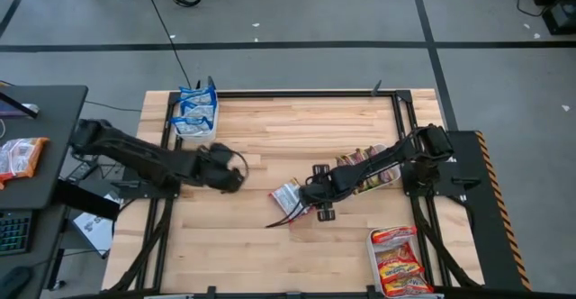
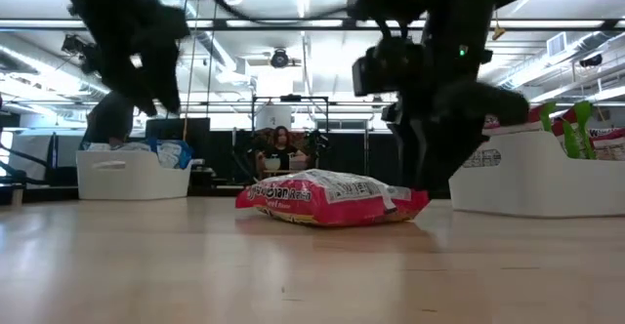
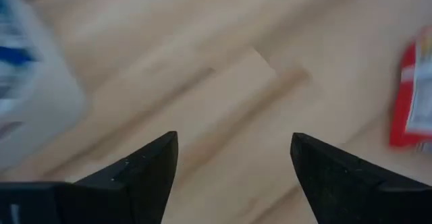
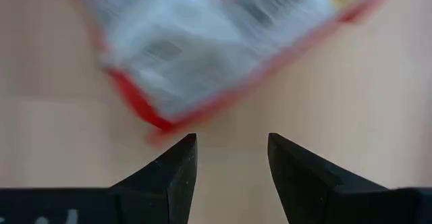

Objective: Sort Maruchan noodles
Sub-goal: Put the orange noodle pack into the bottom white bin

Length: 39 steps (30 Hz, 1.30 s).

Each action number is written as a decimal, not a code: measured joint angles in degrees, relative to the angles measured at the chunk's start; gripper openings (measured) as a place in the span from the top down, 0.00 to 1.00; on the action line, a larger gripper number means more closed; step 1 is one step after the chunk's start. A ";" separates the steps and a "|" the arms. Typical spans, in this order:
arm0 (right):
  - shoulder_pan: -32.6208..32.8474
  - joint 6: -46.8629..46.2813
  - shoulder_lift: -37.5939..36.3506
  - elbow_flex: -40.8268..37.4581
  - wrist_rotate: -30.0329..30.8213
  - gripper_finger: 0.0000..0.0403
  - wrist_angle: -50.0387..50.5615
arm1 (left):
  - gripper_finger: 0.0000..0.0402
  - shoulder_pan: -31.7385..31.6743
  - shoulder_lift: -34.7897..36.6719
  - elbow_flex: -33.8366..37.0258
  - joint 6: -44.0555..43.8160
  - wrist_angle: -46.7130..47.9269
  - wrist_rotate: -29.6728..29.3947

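One Maruchan noodles packet (image 1: 286, 197), red-edged with a white face, lies flat on the wooden table near its middle; it also shows in the low view (image 2: 332, 199). My right gripper (image 4: 231, 143) stands open just above and beside it, pointing steeply down, its fingertips short of the packet's red edge (image 4: 158, 123). In the high view my right gripper (image 1: 308, 196) is at the packet's right side. My left gripper (image 3: 234, 143) is open over bare wood left of centre (image 1: 230, 175), holding nothing, with the packet (image 3: 412, 96) off to one side.
A white tray (image 1: 196, 112) with blue-white packets stands at the far left corner. A tray (image 1: 378, 168) with green and pinkish packets sits under my right arm. A third tray (image 1: 399, 261) with red-orange packets is at the near right. A person sits beyond the table (image 2: 281, 148).
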<state>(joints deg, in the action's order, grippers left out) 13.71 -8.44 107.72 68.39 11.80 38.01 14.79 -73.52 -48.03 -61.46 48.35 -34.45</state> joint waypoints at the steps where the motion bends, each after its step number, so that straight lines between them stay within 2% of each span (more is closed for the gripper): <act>1: 0.47 -1.26 0.00 -0.12 -1.53 0.54 -1.27 | 0.28 0.00 2.67 0.00 -1.37 2.06 -1.14; 4: 2.09 -4.68 0.00 -0.16 -5.99 0.54 -6.42 | 0.28 0.02 9.96 -0.02 -4.28 5.91 -4.12; 10: 5.02 -9.41 -0.15 -0.16 -18.34 0.54 -25.98 | 0.28 0.84 20.92 -0.04 -4.97 5.69 -8.93; 13: 5.56 -7.12 -0.57 2.12 -18.71 0.54 -28.96 | 0.28 2.40 24.14 -0.07 -3.56 4.70 -10.05; 17: 4.31 1.09 -0.87 8.72 -14.03 0.54 -23.85 | 0.28 4.53 26.53 -0.07 1.72 -0.87 -10.26; 19: 2.03 2.30 -0.70 12.30 -12.24 0.54 -18.91 | 0.28 5.23 27.13 -0.07 4.91 -5.77 -10.28; 22: -2.70 3.05 1.51 18.33 -13.46 0.54 -11.02 | 0.28 5.81 27.58 -0.09 10.16 -13.33 -10.12; 27: -7.16 10.80 7.58 29.21 -16.33 0.51 -2.46 | 0.28 5.84 28.51 -0.13 16.36 -21.45 -9.00; 32: -8.87 16.11 14.50 36.57 -20.80 0.42 5.43 | 0.28 6.08 31.69 -1.91 17.29 -18.53 -8.75; 35: -9.52 19.87 17.04 37.50 -23.32 0.34 7.37 | 0.28 6.08 34.06 -3.72 18.60 -16.28 -9.14; 39: -10.47 25.21 19.88 37.50 -25.47 0.24 8.13 | 0.28 6.07 36.97 -4.83 22.36 -18.10 -11.46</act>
<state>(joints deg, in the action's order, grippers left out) 3.24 16.78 127.60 105.89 -13.67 46.14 20.86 -36.55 -52.86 -39.10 30.25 -45.92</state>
